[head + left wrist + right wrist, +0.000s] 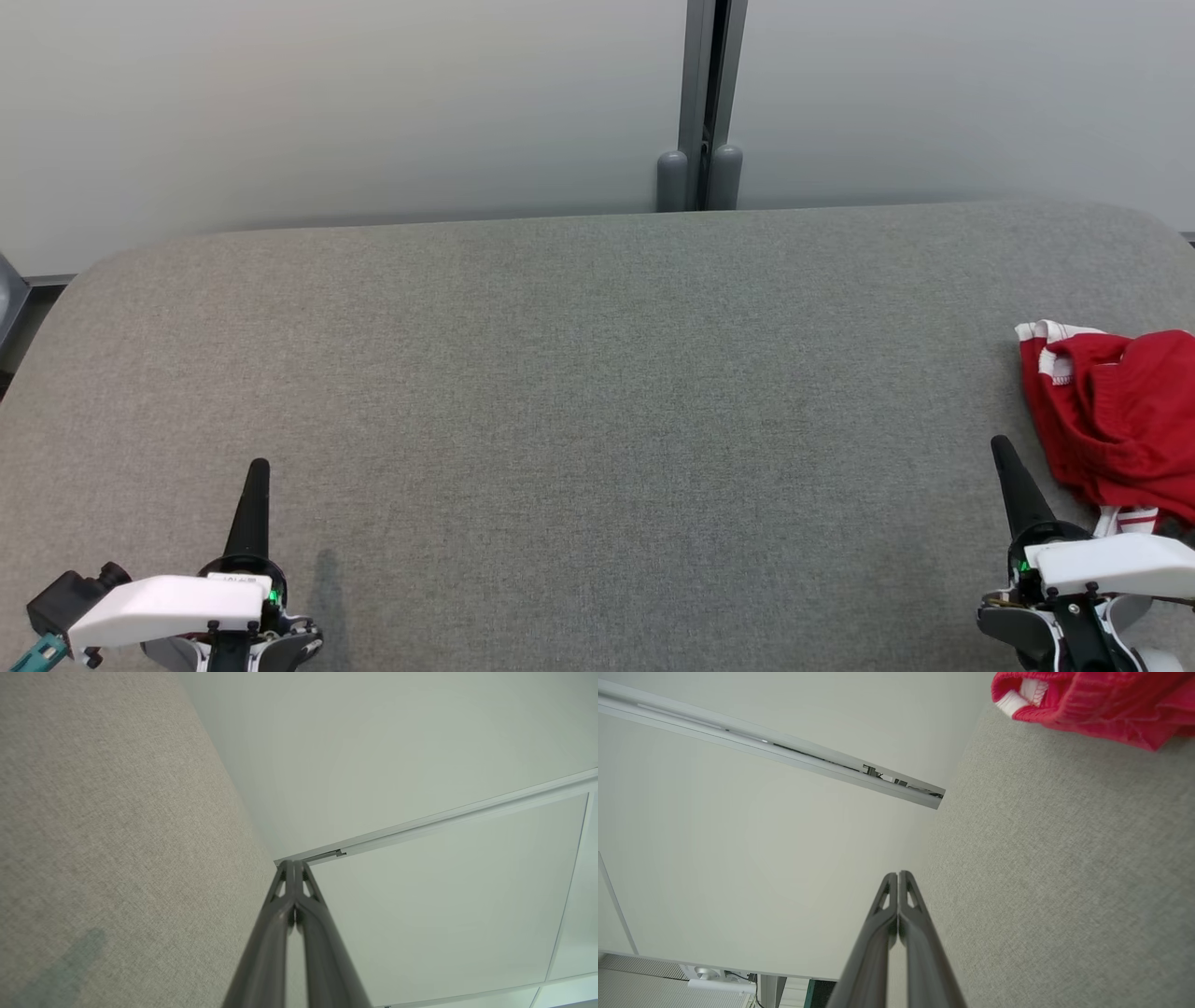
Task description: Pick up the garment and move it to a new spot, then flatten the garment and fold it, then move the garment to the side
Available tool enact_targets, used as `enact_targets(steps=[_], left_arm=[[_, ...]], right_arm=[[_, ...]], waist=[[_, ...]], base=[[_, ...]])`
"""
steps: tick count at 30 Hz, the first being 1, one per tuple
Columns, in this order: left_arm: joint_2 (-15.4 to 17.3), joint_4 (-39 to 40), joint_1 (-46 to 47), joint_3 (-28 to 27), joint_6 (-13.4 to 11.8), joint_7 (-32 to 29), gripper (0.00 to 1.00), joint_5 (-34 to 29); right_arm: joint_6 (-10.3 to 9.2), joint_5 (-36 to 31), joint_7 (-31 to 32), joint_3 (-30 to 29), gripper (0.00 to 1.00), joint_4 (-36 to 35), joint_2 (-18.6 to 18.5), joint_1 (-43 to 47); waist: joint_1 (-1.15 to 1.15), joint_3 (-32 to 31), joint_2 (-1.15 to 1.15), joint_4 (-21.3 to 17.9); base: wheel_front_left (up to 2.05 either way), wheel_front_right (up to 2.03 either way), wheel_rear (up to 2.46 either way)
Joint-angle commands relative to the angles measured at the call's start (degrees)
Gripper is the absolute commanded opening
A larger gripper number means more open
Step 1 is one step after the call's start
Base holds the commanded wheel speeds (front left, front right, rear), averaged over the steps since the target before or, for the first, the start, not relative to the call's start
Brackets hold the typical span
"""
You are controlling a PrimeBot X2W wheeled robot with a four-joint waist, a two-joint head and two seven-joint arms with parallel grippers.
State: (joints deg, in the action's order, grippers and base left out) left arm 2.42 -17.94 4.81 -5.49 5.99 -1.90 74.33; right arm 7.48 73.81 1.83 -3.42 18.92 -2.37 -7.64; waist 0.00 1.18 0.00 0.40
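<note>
Both the left tool [259, 467] and right tool [1001, 443] sit pinched together, empty; red garment [1120, 420] runs off-frame.

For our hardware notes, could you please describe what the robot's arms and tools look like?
The left tool and right tool are each two long, dark grey fingers tapering to a point, with triangular cut-outs near the tips. Behind each sits a white cover over black hardware with a green light. The left arm carries a black block and a teal part.

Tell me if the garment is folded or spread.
Neither: crumpled. The garment lies bunched in a wrinkled heap on the table.
</note>
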Motion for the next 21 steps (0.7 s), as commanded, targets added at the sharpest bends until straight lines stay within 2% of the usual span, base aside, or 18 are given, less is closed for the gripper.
enact_targets(steps=[1,21], left_arm=[[0.4,0.8,1.0,-0.4,0.4,-0.4,0.0,1.6],[0.5,2.6,1.6,-0.8,1.1,-2.8,0.0,10.6]], right_arm=[[0.02,1.7,0.6,-0.5,0.0,-1.1,-0.6,0.1],[0.02,11.1,3.0,-2.0,0.0,-3.3,-0.7,1.0]], waist=[[0.0,0.0,0.0,0.0],[0.0,-0.5,0.0,-0.2]], base=[[0.0,0.0,0.0],[0.0,0.0,0.0]])
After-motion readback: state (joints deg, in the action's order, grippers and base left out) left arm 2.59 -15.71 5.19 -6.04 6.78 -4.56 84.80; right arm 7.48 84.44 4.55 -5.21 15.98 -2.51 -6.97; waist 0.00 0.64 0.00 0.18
